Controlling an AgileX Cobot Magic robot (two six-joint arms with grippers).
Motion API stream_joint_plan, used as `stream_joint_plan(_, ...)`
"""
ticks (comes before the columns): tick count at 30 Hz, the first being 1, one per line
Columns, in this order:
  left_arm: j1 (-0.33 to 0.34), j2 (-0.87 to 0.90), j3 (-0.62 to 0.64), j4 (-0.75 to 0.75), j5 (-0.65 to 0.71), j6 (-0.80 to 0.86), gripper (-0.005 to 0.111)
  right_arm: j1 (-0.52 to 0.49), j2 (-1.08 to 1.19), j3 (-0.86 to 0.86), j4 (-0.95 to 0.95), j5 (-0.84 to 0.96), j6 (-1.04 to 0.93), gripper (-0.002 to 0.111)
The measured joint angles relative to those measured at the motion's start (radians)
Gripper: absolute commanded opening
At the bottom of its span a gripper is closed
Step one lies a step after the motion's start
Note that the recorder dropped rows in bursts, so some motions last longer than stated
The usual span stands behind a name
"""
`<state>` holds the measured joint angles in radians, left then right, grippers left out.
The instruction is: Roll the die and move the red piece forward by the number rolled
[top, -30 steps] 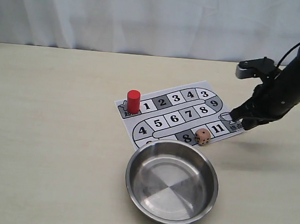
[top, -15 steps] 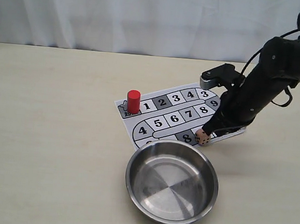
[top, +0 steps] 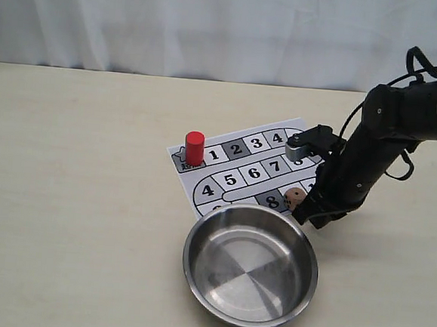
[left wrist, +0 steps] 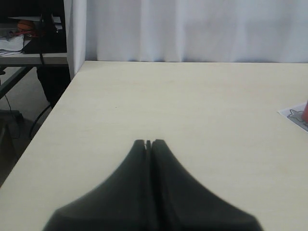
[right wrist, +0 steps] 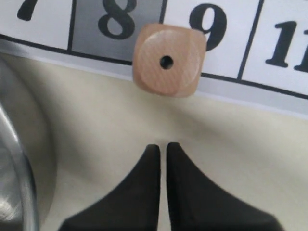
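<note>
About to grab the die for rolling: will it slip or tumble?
The die looks like wood: probably rigid and light. Its rounded corners may let it twist from an off-centre pinch. Resting flat, it likely slides before tipping.

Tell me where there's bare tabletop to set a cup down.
Widest free patch: the pale wooden table left of the paper number board and the round steel bowl. Also bare behind the board, toward the white curtain. Crowded: between board and bowl, where the tan wooden die and the right arm's black fingers sit.
</note>
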<state>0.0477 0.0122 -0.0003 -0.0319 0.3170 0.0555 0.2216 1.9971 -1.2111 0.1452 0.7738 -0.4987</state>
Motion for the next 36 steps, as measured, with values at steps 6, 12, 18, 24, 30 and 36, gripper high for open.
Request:
stream_joint_plan(6,0.0,0.0,0.0,0.0,0.0,0.0,0.0,0.0,0.0,0.0,0.0,-0.014,0.0,0.004)
stream_joint_plan(12,0.0,0.0,0.0,0.0,0.0,0.0,0.0,0.0,0.0,0.0,0.0,-0.018,0.0,0.004)
stream_joint_plan(18,0.0,0.0,0.0,0.0,0.0,0.0,0.0,0.0,0.0,0.0,0.0,-0.018,0.0,0.004)
stream_joint_plan(24,0.0,0.0,0.0,0.0,0.0,0.0,0.0,0.0,0.0,0.0,0.0,-0.018,0.0,0.004)
stream_joint_plan(30,0.0,0.0,0.0,0.0,0.0,0.0,0.0,0.0,0.0,0.0,-0.02,0.006,0.014,0.004)
stream_joint_plan(36,0.0,0.0,0.0,0.0,0.0,0.0,0.0,0.0,-0.068,0.0,-0.062,0.029,0.06,0.004)
